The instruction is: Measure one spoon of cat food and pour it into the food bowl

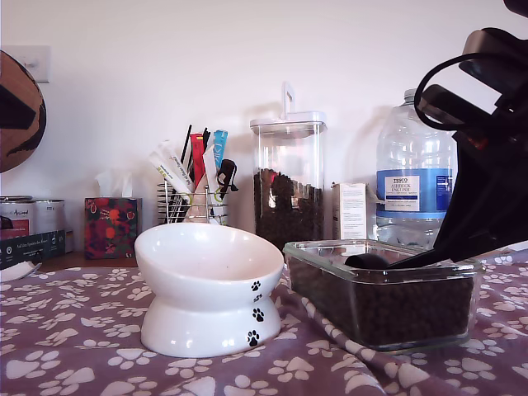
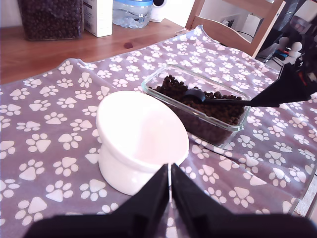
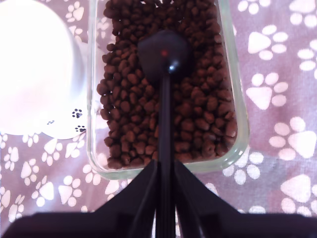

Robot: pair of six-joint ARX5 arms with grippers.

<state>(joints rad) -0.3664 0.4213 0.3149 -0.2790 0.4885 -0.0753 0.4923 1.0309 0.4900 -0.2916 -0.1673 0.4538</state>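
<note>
Scoop in the kibble, bowl waiting empty.

Exterior view: the spoon [image 1: 388, 261] rests cup-down in the glass dish [image 1: 384, 299] of cat food [image 1: 396, 309], right of the food bowl [image 1: 210, 285]. First wrist view: my first end effector [image 2: 171, 184] hangs closed and empty left of the bowl. Second wrist view: my second end effector [image 3: 163, 171] clamps the spoon's handle; lifting tilted could spill kibble onto the tabletop.
</note>
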